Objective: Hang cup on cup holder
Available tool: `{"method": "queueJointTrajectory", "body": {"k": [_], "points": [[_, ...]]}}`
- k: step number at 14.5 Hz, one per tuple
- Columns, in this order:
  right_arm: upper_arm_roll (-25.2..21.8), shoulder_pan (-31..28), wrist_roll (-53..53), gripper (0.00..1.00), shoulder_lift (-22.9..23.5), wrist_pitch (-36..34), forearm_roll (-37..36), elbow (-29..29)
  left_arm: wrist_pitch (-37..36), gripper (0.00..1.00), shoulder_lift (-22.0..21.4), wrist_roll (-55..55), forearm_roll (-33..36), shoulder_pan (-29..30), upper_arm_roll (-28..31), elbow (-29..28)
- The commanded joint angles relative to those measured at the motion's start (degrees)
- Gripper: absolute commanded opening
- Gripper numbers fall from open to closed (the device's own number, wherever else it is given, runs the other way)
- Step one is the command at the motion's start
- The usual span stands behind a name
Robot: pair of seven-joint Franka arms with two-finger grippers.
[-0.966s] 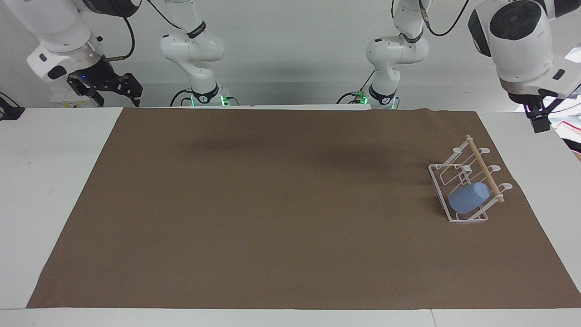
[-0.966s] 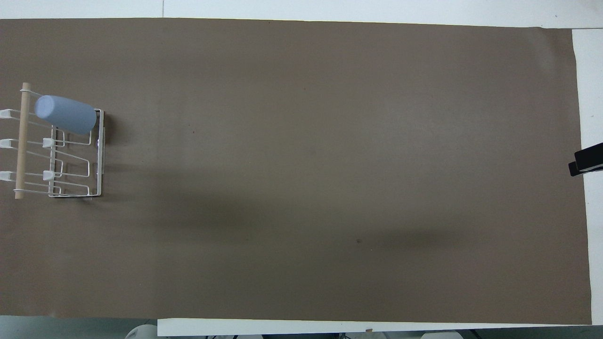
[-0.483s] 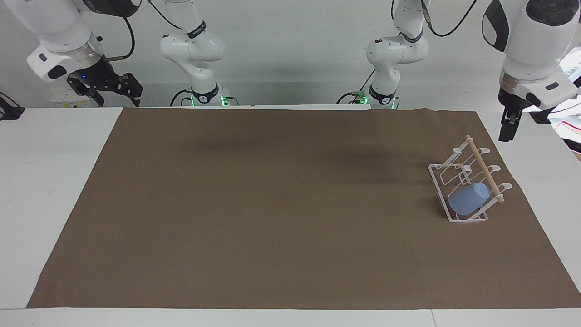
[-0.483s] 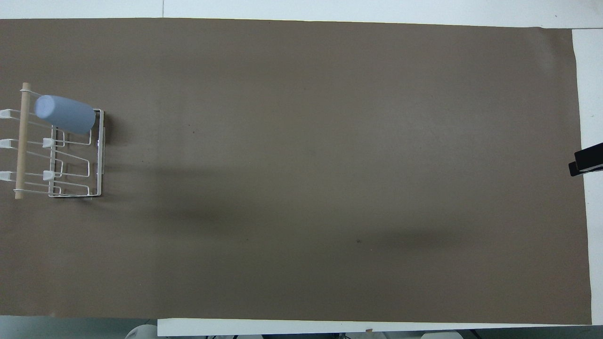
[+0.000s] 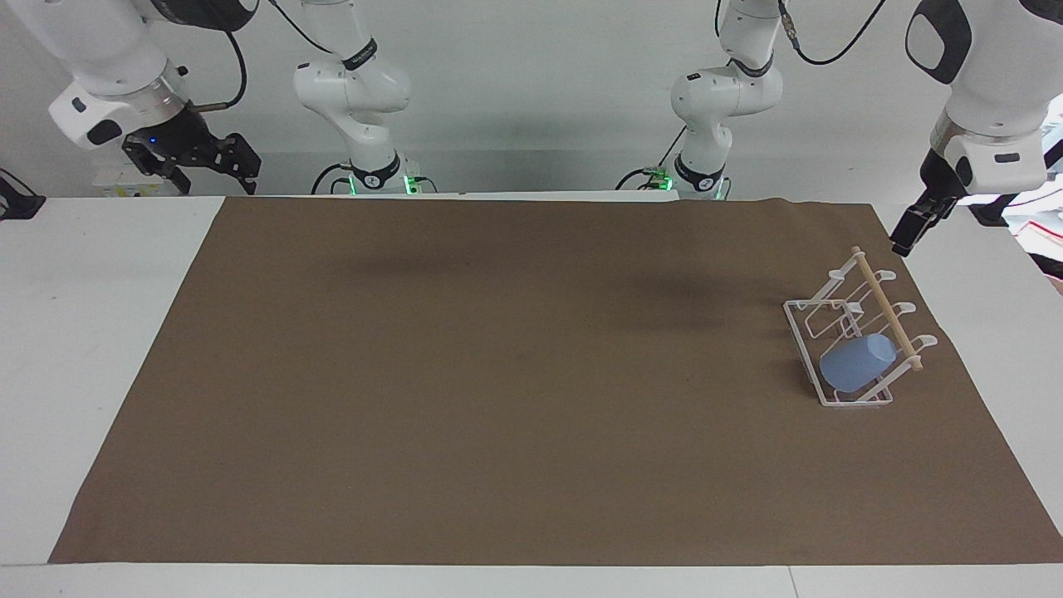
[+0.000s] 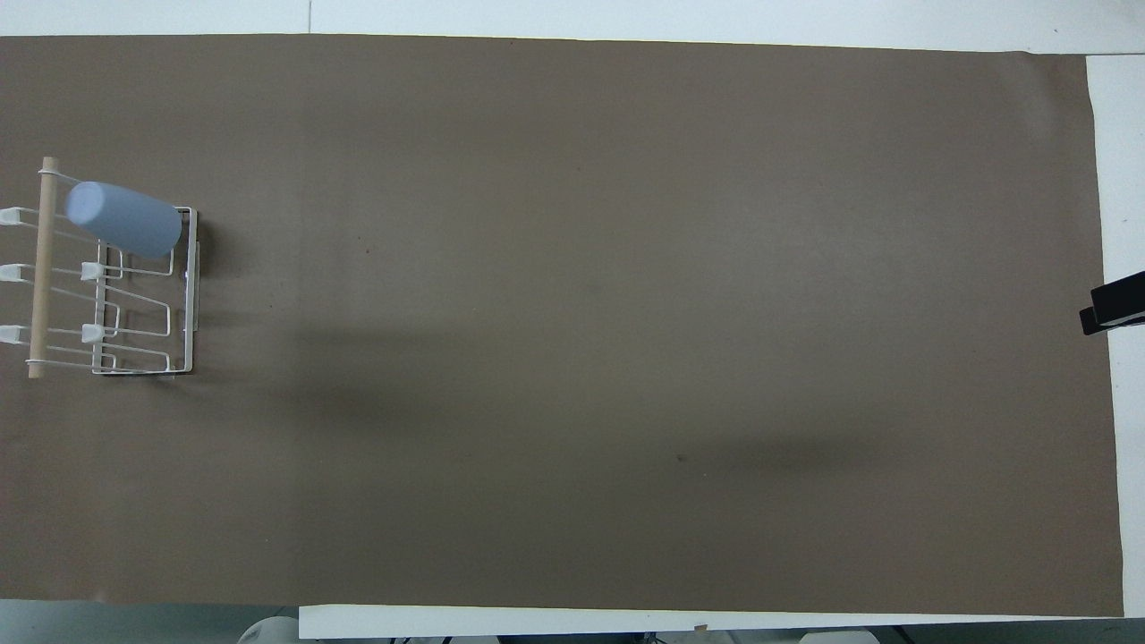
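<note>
The left pincer (image 5: 907,235), empty, though whether open or closed I cannot tell, has swung back toward the desk's edge, leaving the cup (image 5: 858,362) hung on the cup holder (image 5: 839,320) there.

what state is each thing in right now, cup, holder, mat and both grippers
cup: hung tilted on the cup holder's prong farthest from the robots
cup holder: on the mat, other prongs bare
brown mat: lying flat on the table
left gripper: raised, holding nothing
right gripper: raised, waiting, holding nothing
</note>
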Motion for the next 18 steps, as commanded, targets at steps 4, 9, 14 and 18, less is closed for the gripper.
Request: {"method": "queueJointTrajectory", "body": {"k": [4, 9, 14, 18], "points": [[-0.13, 0.13, 0.60, 0.99, -1.23, -0.18, 0.12, -1.37, -4.22, 1.00, -0.62, 17.67, -8.24, -2.55, -1.82, 1.54], [-0.13, 0.13, 0.60, 0.99, -1.23, -0.18, 0.12, -1.37, -6.14, 1.00, -0.44, 24.97, -11.71, -4.22, -3.49, 1.81], [-0.13, 0.13, 0.60, 0.99, -1.23, -0.18, 0.12, -1.37, -10.89, 1.00, 2.09, 24.98, -11.97, -4.04, -3.23, 6.46], [-0.04, 0.13, 0.60, 0.99, -1.23, -0.18, 0.12, -1.37, -10.81, 1.00, 2.81, 24.98, -11.97, -3.95, -3.40, 7.70]]}}
